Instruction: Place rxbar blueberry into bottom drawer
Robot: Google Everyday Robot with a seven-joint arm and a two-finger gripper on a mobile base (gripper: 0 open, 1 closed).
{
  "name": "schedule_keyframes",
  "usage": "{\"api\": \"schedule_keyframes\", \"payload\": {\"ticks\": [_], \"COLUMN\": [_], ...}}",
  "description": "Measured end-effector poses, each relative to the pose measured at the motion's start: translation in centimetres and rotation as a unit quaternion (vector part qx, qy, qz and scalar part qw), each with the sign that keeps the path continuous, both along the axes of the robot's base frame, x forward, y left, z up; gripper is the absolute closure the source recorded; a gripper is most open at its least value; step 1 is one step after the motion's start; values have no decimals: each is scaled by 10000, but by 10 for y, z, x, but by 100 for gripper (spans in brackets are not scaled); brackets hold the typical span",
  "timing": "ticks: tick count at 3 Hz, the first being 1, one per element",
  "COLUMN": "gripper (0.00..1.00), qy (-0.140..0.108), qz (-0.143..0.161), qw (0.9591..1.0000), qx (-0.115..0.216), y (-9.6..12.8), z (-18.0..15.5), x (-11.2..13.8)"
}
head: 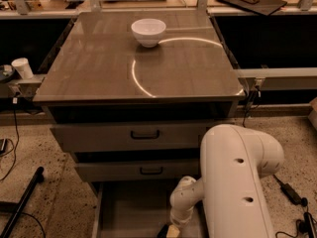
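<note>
Desk (99, 68) holds a bowl (148, 31). Pincer (168, 230) low in bottom drawer (133, 207), grip unreadable; a mistimed release could drop the bar outside.

Grey-brown cabinet top (99, 68): smooth, glossy; round white bowl (148, 31) on it: shiny glaze; white arm shell (237, 182) before cabinet: smooth plastic; gripper (168, 231) low over cabinet's bottom drawer (129, 209), floor matt grey
</note>
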State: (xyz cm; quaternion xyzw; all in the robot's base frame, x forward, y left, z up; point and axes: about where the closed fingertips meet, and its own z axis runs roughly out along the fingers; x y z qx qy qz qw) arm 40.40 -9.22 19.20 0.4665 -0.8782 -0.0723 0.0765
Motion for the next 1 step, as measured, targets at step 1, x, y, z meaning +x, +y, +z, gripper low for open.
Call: {"api": "schedule_keyframes", "payload": {"ticks": [1], "gripper": [0], "qy": [-110], "qz": [-170], "qw": [9998], "qx": [-52], "y": [-8], "z": [12], "x": [2]}}
